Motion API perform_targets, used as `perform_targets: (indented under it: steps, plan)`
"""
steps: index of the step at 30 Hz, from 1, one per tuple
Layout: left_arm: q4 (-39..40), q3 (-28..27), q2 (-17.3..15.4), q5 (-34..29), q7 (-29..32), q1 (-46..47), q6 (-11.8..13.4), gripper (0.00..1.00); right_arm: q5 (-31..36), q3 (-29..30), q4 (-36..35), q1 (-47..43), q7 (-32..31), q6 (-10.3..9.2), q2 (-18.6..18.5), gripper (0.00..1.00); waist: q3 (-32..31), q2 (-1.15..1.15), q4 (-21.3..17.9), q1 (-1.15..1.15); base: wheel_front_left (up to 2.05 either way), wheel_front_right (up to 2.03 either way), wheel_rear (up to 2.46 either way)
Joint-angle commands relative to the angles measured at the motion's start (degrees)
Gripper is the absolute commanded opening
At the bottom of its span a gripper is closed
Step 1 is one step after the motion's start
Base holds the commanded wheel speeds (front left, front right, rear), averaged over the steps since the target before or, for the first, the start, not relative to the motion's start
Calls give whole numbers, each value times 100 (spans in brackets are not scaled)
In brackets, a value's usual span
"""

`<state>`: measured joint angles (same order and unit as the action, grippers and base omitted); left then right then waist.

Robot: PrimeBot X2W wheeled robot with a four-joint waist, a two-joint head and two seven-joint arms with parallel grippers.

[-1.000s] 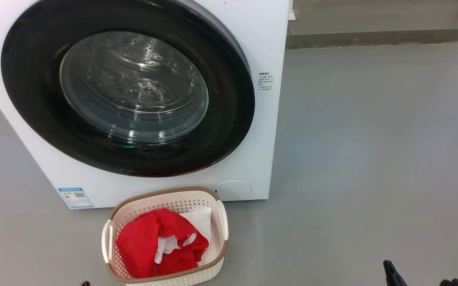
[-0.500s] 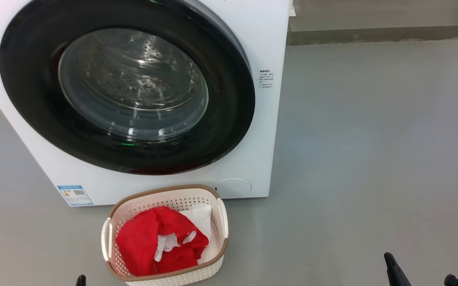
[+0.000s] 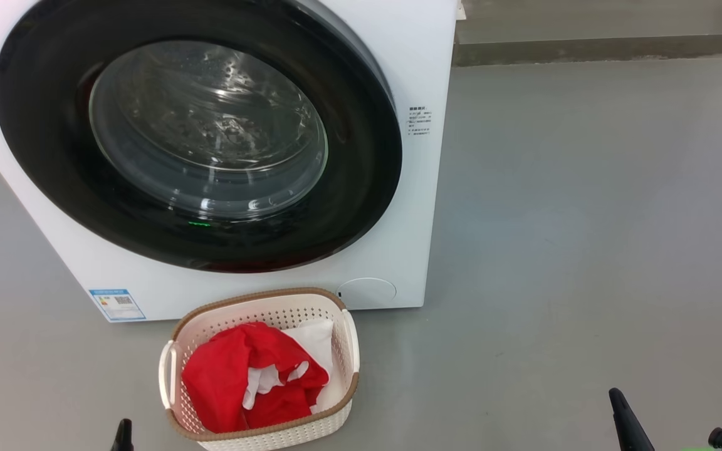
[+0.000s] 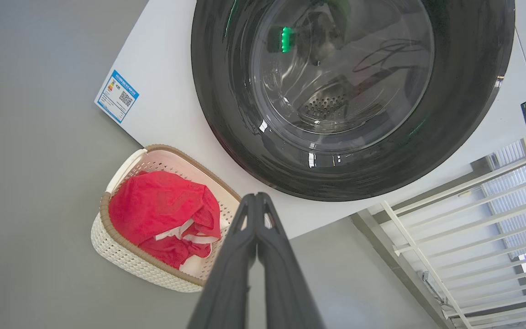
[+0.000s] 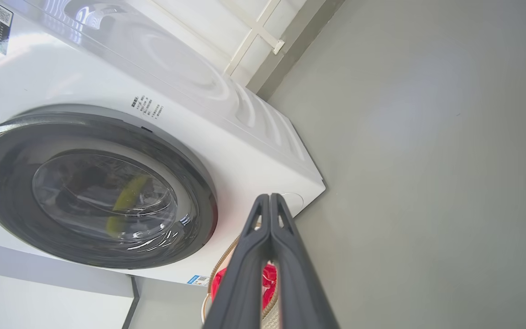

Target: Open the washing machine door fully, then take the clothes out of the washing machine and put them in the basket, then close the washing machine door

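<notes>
Door: the large round glossy black washing machine door (image 3: pixel 198 134) with its bulging clear glass window lies against the front of the big white front-loading washing machine (image 3: pixel 414 56). It looks closed, though whether it has latched I cannot tell.
Drum: bare perforated steel behind the glass, with no garment to be made out.
Clothes: the bright red clothes with white panels (image 3: pixel 223 382) lie heaped in the small cream-white perforated plastic basket with a brown woven-look rim (image 3: pixel 254 298).
Basket place: on the grey floor (image 3: pixel 586 219), just beside the washer's near face, left of centre.
Progress: unloading and closing both look done — little or nothing left.
Door facing: its glass faces the near side, toward the robot; being round, it has no long axis.
Basket axis: mouth up, and its long axis seems to run left to right.
Left end effector (image 4: pixel 256 197): fingers pressed together, empty.
Right end effector (image 5: pixel 270 197): the same — closed, empty, well right of the basket.
</notes>
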<state>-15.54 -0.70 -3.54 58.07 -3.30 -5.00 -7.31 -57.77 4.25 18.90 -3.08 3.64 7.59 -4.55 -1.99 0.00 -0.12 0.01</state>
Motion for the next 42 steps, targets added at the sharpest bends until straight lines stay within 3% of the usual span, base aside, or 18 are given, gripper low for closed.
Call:
perform_targets:
  steps: [1,42]
  plan:
    - [124,-157,-54,183,27,285,-9,0,-180,-54,-177,305,-37,-4,-23,0,5,0,0,0,0,0,0]
    - [142,-455,29,2404,687,860,-15,0,-2426,142,-391,733,-711,-8,108,0,151,0,8,0,0,0,0]
